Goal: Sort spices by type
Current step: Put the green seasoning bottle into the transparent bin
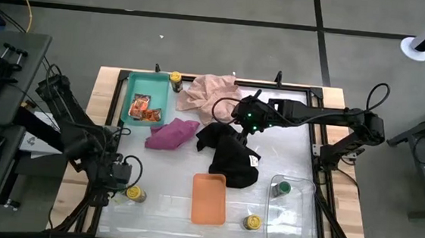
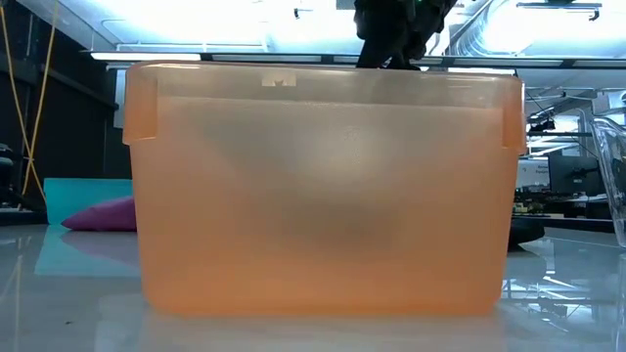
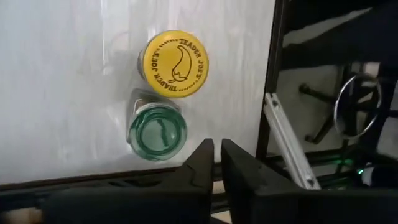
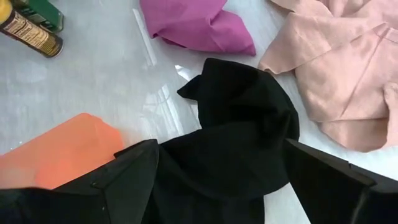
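Right wrist view has the right gripper (image 4: 217, 180) spread wide over the black cloth (image 4: 239, 124), which could get dragged onto the orange tray (image 1: 208, 198). Left gripper (image 3: 214, 165), nearly closed, is parked by the yellow-lidded jar (image 3: 175, 63) and probably a green-lidded one (image 3: 158, 132), near left.

Low view: orange tray (image 2: 323, 196) fills the frame and hides most of the table behind it. Only a sliver of the magenta cloth (image 2: 103, 215) and teal tray (image 2: 78, 196) shows beside it. Clear tray (image 2: 611, 166) cut by frame edge. Packets (image 1: 143, 108): print too small to read.
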